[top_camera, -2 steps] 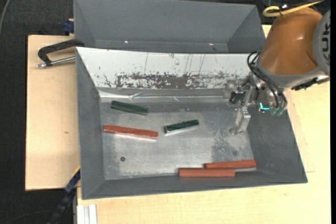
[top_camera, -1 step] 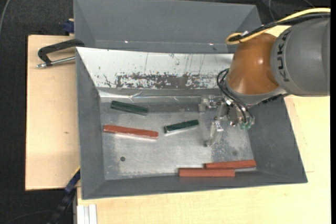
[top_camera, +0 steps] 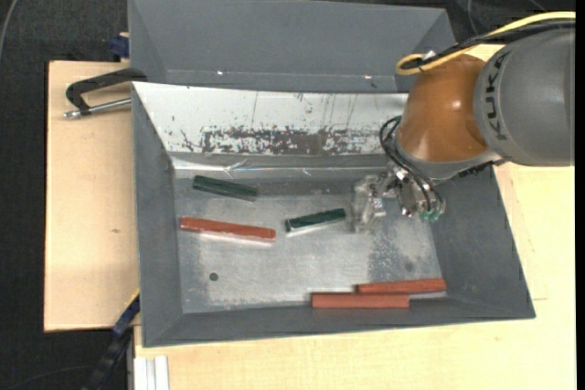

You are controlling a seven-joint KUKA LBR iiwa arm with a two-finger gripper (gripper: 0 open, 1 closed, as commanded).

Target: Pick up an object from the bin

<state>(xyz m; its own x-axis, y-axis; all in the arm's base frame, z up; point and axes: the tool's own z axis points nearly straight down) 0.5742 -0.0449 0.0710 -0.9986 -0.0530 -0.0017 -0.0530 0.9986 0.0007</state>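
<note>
My gripper point(top_camera: 370, 213) hangs low over the right middle of the bin floor, under the orange cover of the wrist. Just to its left lies a small dark green stick point(top_camera: 315, 220), its right end close to the fingertips but apart from them. Nothing shows between the fingers. Along the front wall, below and right of the gripper, lie two red-brown sticks point(top_camera: 377, 295) end to end, partly overlapping.
A second dark green stick point(top_camera: 224, 188) lies at the back left of the floor. Below it lies a long red stick point(top_camera: 228, 230). The bin's walls slope steeply on all sides.
</note>
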